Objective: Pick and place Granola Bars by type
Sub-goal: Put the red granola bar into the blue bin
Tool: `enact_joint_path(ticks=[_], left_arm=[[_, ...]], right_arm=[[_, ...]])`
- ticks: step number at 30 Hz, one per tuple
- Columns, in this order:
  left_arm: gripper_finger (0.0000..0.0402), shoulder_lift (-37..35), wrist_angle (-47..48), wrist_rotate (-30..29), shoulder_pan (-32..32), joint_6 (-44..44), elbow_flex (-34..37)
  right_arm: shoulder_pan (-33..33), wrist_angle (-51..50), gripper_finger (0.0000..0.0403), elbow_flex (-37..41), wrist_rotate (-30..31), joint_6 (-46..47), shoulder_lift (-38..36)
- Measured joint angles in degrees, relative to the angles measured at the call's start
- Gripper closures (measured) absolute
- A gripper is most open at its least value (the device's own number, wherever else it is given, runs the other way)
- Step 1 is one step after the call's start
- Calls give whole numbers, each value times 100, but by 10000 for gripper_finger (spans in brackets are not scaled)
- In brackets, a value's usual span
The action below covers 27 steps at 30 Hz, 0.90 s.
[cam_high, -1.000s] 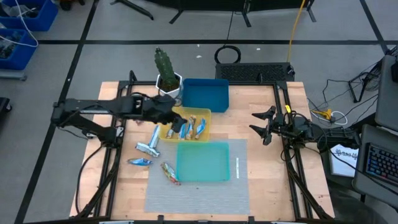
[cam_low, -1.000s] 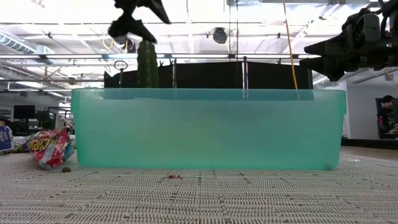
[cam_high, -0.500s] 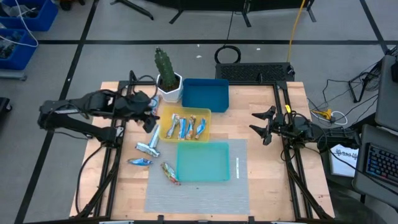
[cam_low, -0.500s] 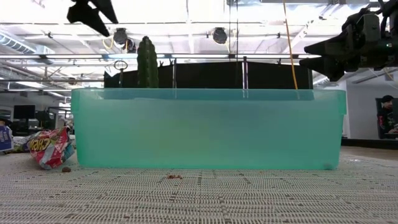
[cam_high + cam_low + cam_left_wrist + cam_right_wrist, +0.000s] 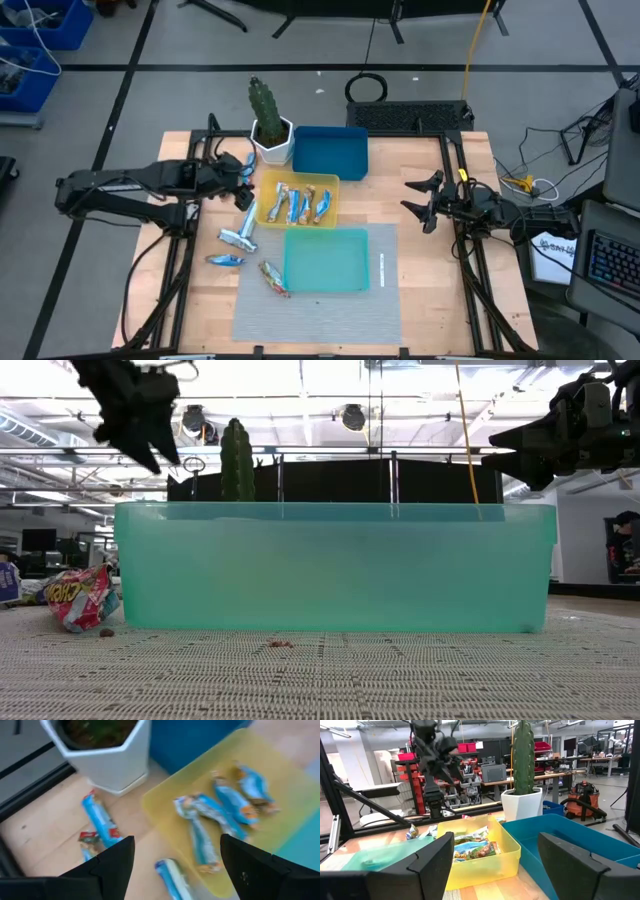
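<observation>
The left gripper (image 5: 243, 183) hangs empty with its fingers (image 5: 107, 865) spread apart, just off the left edge of the yellow tray (image 5: 298, 222). Half a second ago it sat a little farther back and left; a second ago it was over the tray itself, so it has pulled out to the left and is now easing back toward the tray's edge. In the low view it has come down from the top of the picture to hang lower at the left (image 5: 135, 415).

Nearest the left gripper, a few granola bars (image 5: 240, 226) lie on the bare surface (image 5: 425, 290) just beside and in front of it, with two more farther forward (image 5: 224, 260) (image 5: 272, 277) by the teal tray (image 5: 325, 290). Just to its right, four bars (image 5: 300, 205) lie in the yellow tray, as they did before. Behind it stands the cactus (image 5: 264, 108) in its white pot, with the blue tray (image 5: 331, 172) beyond that.

Farthest off, the right gripper (image 5: 420, 202) waits at the surface's right side, fingers apart, unmoved across the frames.
</observation>
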<state>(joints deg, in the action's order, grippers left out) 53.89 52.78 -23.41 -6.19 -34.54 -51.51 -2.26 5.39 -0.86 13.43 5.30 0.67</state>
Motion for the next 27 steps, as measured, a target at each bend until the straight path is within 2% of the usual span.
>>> enact_joint_path(ticks=[10,18,27], left_arm=[[63,385,-892,-268,-1004,-1,981],[85,950,-1795,-217,-1658,-7,1356],[107,1305,-2372,-215,-2096,-288,1686]], right_arm=[[-2,-2,124,1,1,0,0],[-1,0,124,1,0,0,0],[-1,0,124,1,0,-1,0]])
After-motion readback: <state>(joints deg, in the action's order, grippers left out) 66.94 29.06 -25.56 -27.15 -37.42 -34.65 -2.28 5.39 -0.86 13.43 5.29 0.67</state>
